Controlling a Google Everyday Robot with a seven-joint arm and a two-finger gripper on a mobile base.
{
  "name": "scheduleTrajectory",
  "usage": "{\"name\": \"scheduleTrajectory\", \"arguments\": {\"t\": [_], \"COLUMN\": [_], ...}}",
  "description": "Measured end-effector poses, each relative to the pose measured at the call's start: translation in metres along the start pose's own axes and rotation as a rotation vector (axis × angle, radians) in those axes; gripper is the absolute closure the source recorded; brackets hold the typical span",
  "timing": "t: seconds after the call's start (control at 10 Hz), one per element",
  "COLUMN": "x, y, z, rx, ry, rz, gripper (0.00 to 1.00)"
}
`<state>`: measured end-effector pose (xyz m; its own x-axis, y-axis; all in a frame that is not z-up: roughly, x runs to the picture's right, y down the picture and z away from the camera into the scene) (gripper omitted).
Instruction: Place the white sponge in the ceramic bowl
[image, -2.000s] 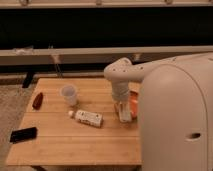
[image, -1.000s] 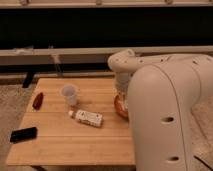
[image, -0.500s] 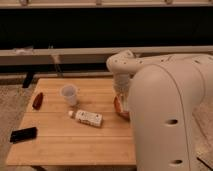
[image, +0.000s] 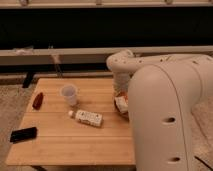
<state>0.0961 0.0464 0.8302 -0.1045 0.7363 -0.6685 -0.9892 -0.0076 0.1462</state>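
Observation:
The ceramic bowl (image: 122, 111) is orange-red and stands at the right side of the wooden table (image: 55, 145). Only its left part shows, because my big white arm (image: 165, 100) covers the rest. A small off-white patch, which looks like the white sponge (image: 120, 102), sits at the bowl's left part, right under my gripper (image: 119, 95). The gripper hangs straight down from the wrist over the bowl. I cannot tell whether it still touches the sponge.
A translucent plastic cup (image: 68, 94) stands mid-table. A white bottle (image: 88, 117) lies in front of it. A dark red object (image: 37, 100) lies at the left edge and a black flat object (image: 23, 134) at the front left corner. A dark wall and ledge run behind.
Since two seconds ago my arm has swung nearer the camera and hides more of the table's right side. The gripper stays over the bowl. It has opened. Nothing else has moved.

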Motion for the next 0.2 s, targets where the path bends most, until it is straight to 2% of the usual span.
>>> {"name": "scheduleTrajectory", "arguments": {"t": [0.2], "x": [-0.0004], "y": [0.0005], "z": [-0.0009], "rx": [-0.001], "ry": [0.002], "rz": [-0.005], "gripper": [0.00]}}
